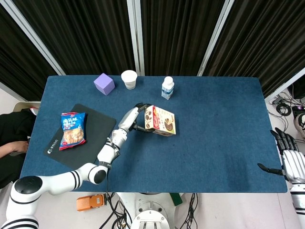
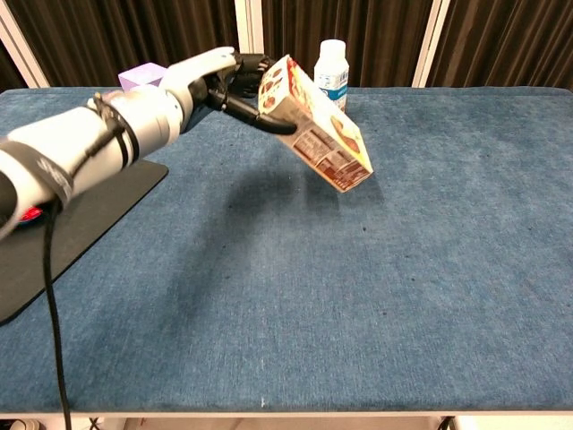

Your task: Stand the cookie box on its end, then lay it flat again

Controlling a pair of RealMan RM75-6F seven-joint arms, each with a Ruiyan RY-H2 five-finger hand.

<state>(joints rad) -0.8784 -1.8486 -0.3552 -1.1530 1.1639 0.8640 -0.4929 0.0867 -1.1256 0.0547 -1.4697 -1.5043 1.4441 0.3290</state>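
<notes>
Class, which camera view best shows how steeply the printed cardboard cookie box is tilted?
The chest view: the printed cardboard cookie box appears side-on, sloping down to the right, its raised end gripped by the left hand. The head view looks down on the box, showing its top face and position, but hardly any slope.

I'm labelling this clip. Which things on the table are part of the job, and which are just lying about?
Part of the job:
cookie box, tilted off the table
left hand, holding its end

Lying about:
purple cube
paper cup
small bottle
snack bag
black mat
right hand, idle
</notes>
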